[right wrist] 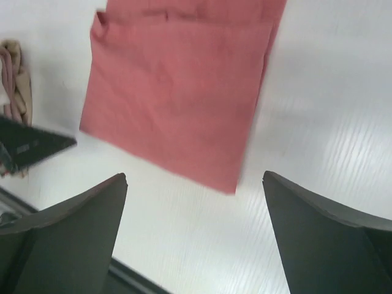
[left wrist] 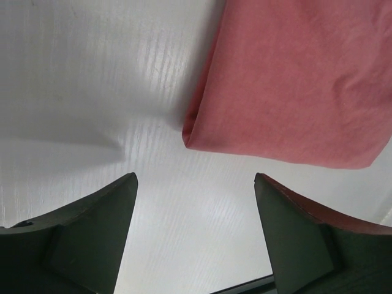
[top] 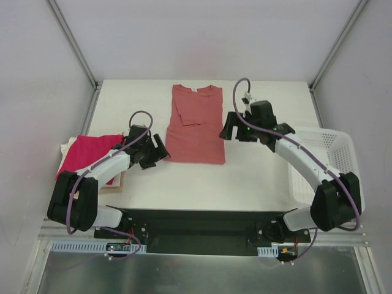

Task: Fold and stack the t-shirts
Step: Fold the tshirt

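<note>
While both arms reached out over the white table [top: 202, 184], the salmon t-shirt [top: 196, 125] lay flat at its middle. It was folded into a long narrow shape, with the collar at the far end and one sleeve turned in across the chest. The left gripper [top: 162, 153] sat just beside the shirt's near left corner — its jaws stood apart with only bare tabletop between them, grasping nothing. The right gripper [top: 229, 130] hovered at the shirt's right edge, likewise spread wide and empty; in its wrist view the shirt lay beyond the dark fingers [right wrist: 73, 233]. At the table's left edge a magenta-red folded tee [top: 92, 153] rested on cream folded ones [top: 67, 149] — well apart from the white mesh basket [top: 324, 153] on the right.
</note>
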